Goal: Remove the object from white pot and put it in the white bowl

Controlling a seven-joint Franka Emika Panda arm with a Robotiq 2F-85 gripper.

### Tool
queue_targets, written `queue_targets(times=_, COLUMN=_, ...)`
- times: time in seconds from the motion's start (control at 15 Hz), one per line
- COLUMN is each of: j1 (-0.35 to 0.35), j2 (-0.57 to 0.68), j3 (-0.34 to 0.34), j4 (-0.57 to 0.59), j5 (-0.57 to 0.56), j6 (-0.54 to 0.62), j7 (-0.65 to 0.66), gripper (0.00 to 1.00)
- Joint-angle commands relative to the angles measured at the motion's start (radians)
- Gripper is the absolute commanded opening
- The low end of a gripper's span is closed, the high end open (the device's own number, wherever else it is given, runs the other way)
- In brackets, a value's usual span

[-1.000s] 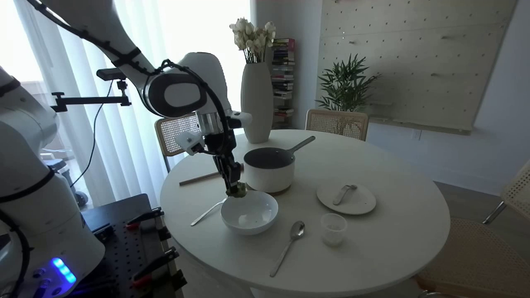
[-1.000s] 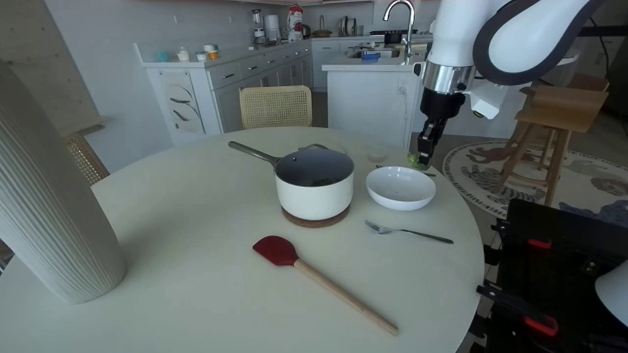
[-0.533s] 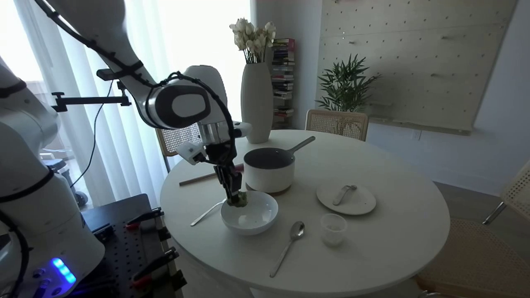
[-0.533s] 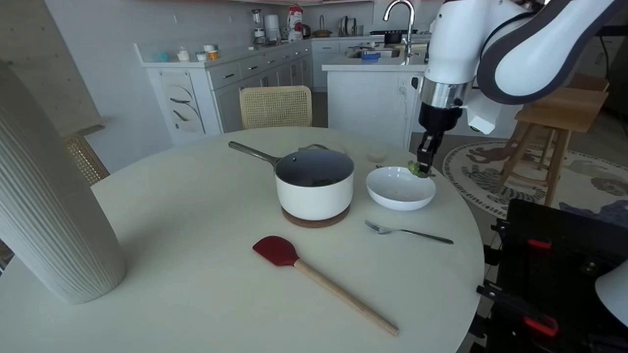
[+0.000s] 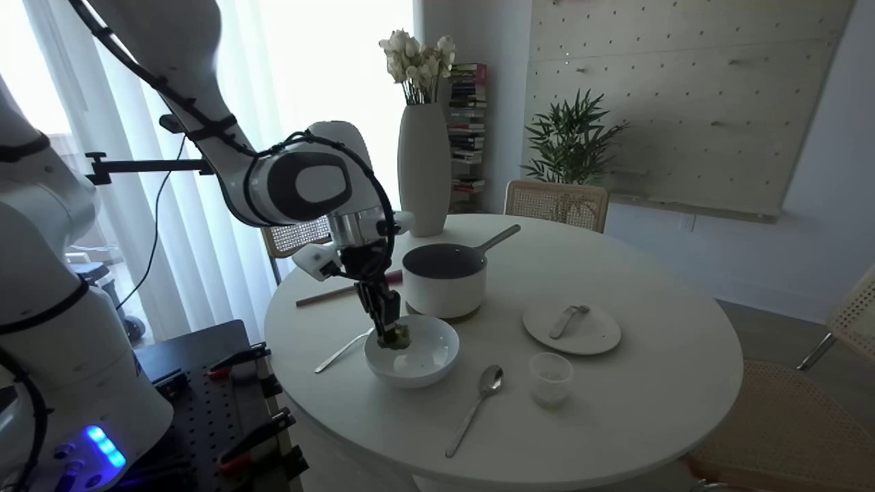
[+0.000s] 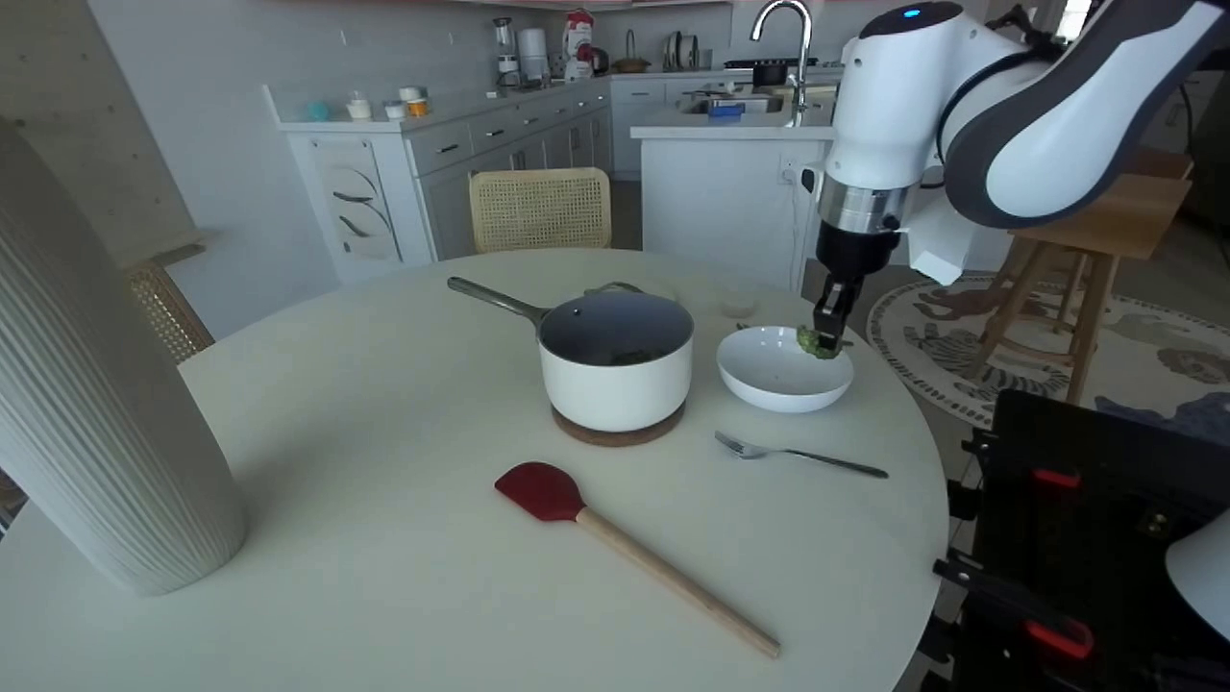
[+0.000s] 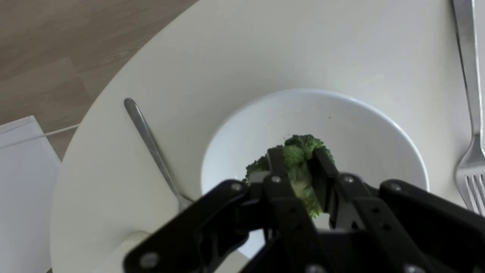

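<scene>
The tool (image 7: 298, 154) grips the broccoli (image 7: 301, 178) from both sides over the bowl (image 7: 373, 144), hiding part of the rim. On the table (image 7: 273, 49) a spoon (image 7: 149, 140) lies to the left, head partly hidden, and a fork (image 7: 468, 72) to the right; floor (image 7: 49, 72) shows at upper left

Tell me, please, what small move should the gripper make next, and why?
Probably lower the gripper slightly before opening, for a softer release: it grips the broccoli, which the wrist view shows within the outline of the white bowl, but contact with the bowl is not clear.
</scene>
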Motion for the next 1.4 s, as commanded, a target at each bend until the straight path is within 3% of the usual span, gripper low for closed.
queue_targets(times=0.0, j1=-0.014, j2=0.05, j3=0.0, j4=0.033, j5=-0.075, j6=0.04, j7=0.074, gripper=0.06)
queue_targets(times=0.73, j1=-0.003, j2=0.176, j3=-0.008, j4=0.105, j5=-0.141, j6=0.064, j7=0.158, gripper=0.06)
queue_targets(times=0.8, j1=-0.002, j2=0.182, j3=-0.008, j4=0.109, j5=-0.144, j6=0.063, j7=0.165, gripper=0.48)
queue_targets(times=0.93, j1=-0.002, j2=0.189, j3=-0.011, j4=0.115, j5=-0.148, j6=0.064, j7=0.168, gripper=0.56)
queue_targets(times=1.33, j1=0.0, j2=0.173, j3=-0.014, j4=0.119, j5=-0.182, j6=0.06, j7=0.179, gripper=0.99)
